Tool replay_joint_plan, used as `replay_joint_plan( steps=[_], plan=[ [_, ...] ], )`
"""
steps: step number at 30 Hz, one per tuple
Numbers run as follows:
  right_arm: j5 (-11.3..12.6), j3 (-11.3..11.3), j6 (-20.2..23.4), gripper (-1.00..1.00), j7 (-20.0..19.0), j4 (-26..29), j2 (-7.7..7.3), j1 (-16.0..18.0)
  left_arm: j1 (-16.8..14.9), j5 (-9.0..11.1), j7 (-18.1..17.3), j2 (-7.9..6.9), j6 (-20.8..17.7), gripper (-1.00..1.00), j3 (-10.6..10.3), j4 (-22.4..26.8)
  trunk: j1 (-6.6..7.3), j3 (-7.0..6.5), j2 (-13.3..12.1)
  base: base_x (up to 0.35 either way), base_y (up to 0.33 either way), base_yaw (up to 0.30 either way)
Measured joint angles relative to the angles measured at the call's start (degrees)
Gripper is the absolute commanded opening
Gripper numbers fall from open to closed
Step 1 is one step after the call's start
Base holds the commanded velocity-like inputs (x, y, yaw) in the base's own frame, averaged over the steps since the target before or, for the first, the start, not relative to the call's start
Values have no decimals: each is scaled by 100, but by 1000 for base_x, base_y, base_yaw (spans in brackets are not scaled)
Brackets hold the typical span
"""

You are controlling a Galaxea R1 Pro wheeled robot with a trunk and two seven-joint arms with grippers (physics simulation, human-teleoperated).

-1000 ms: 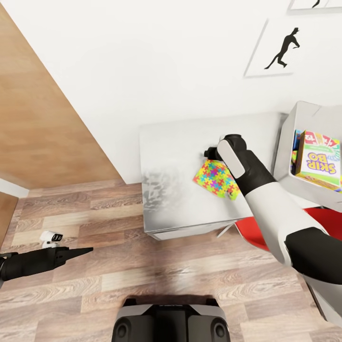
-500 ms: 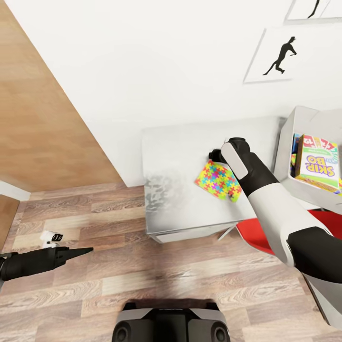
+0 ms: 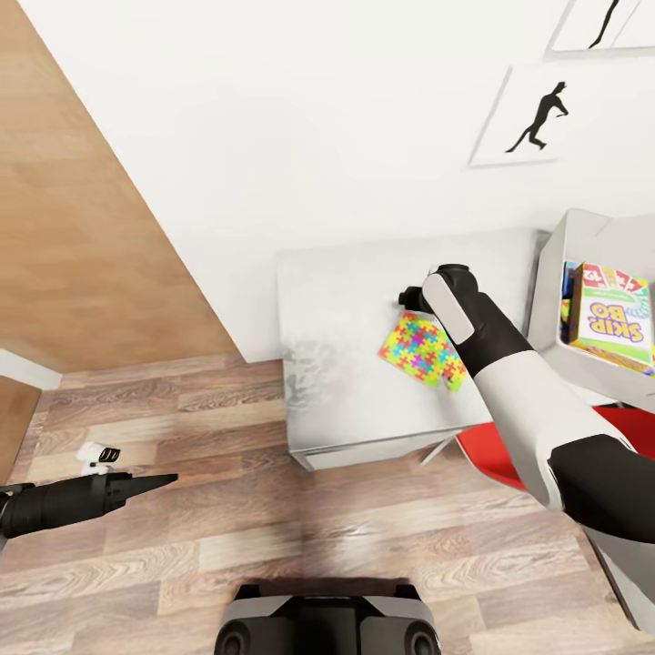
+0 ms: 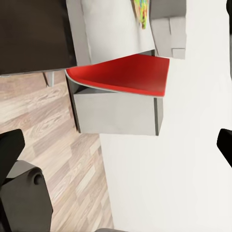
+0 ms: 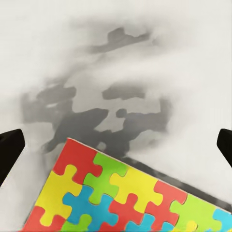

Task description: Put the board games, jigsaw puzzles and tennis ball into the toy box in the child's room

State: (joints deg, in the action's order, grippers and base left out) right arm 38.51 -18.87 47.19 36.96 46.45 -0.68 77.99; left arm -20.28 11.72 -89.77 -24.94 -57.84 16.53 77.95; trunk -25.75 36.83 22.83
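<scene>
jigsaw puzzle laid flat on the grey tabletop, right hand held spread open just above it, toy box beside, skip bo board game seen inside, left hand held low over the floor, its state cannot be told

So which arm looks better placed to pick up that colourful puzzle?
The right. Its gripper hangs open just above the jigsaw puzzle on the table, while the left gripper is low over the floor, far from it.
</scene>
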Motion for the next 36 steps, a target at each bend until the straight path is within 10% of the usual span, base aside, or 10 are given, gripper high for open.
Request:
replay_joint_plan(
  steps=[36],
  plan=[
    [-4, -9, -133, 100, -12, -620, 15, -8, 0, 2, 0, -13, 0, 100, 0, -1, 0, -1, 0, -2, 15, 0]
  ],
)
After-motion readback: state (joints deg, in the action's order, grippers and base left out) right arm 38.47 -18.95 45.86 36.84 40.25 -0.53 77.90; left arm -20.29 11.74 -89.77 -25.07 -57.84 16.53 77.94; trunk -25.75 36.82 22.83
